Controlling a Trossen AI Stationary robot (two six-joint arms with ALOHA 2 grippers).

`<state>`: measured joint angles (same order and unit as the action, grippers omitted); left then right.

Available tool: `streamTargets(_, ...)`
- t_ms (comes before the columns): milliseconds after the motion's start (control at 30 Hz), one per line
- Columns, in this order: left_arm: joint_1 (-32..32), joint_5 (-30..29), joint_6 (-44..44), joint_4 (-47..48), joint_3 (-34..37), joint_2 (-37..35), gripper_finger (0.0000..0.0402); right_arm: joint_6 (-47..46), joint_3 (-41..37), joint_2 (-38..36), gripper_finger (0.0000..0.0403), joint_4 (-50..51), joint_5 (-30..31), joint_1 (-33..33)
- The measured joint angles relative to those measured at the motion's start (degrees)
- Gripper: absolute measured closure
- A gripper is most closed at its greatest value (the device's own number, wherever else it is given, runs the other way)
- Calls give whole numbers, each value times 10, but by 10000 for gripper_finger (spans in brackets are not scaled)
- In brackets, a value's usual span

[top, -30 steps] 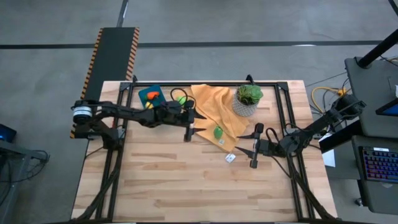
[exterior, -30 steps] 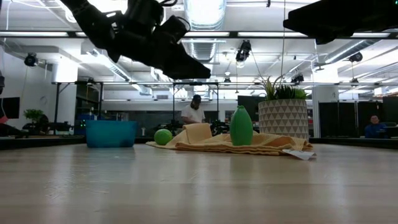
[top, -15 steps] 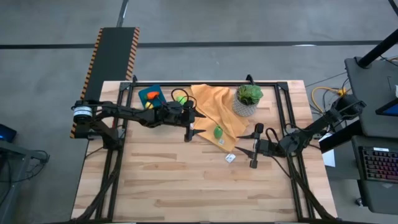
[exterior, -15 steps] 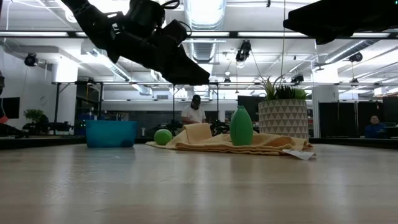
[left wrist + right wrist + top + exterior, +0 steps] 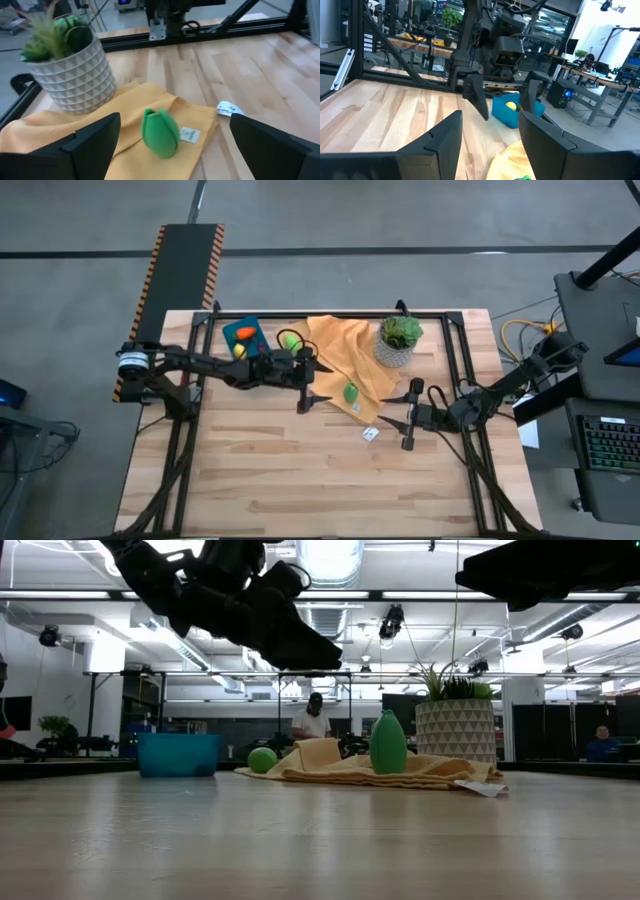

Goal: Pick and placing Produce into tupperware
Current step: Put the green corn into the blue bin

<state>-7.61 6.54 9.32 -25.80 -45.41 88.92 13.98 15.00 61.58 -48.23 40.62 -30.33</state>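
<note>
One camera looks straight down on the desk (image 5: 300, 470); another looks level across it; two wrist cameras face each other over the orange cloth (image 5: 345, 360).

Blue tupperware (image 5: 243, 335) with orange and yellow produce inside; orange-yellow cloth (image 5: 345, 360); green toy vegetable (image 5: 351, 392) on the cloth, ahead of the left gripper's (image 5: 307, 387) dark fingers; yellow-green ball (image 5: 290, 341) by the cloth edge; green plant in pale pot (image 5: 398, 343) with triangle relief pattern; white tag (image 5: 370, 434) on light wood-grain table (image 5: 300, 480); black frame rails; right gripper (image 5: 405, 420) black
</note>
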Motion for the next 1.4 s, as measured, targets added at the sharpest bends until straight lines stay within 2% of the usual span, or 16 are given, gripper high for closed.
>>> streamTargets(167,7,1,0,-18,3,4,42,0,0,0,216,0,0,0)
streamTargets(500,8,0,0,-190,-3,125,43,-3,0,0,216,-2,0,0)
streamTargets(900,4,-17,0,-246,-17,223,43,-5,0,0,216,0,0,0)
streamTargets(1067,3,-28,-1,-291,-20,242,43,-5,0,0,216,0,0,0)
streamTargets(1400,2,-26,-26,-305,-40,278,43,-5,0,0,216,0,0,0)
